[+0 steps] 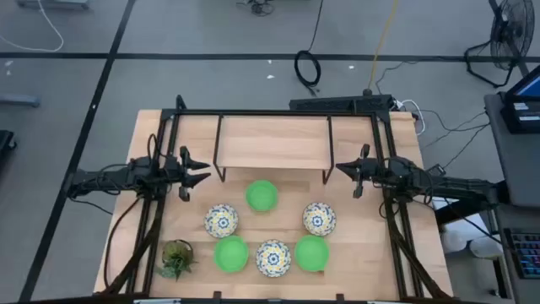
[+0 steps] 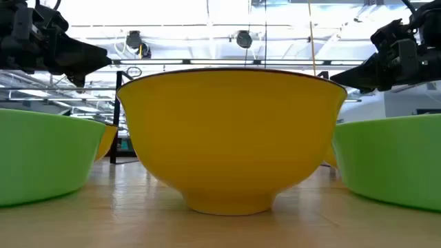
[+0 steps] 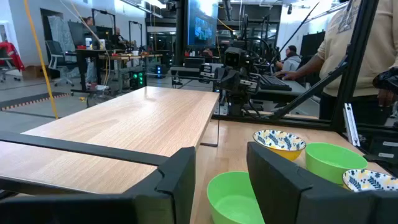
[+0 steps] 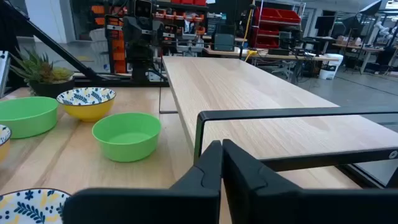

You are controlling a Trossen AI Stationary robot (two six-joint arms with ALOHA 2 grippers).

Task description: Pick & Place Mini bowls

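Observation:
Six mini bowls stand upright on their bases on the near half of the table. Three are plain green. Three are floral inside and yellow outside. In the low view one yellow bowl fills the middle, with a green bowl on each side. My left gripper hovers open above the table's left side, pointing right. My right gripper hovers shut above the right side, pointing left. Neither touches a bowl.
A raised wooden shelf in a black frame stands over the middle of the table's far half. A small spiky potted plant stands near the near-left corner. Bare wood lies between the shelf's front edge and the bowls. People and desks show beyond the table.

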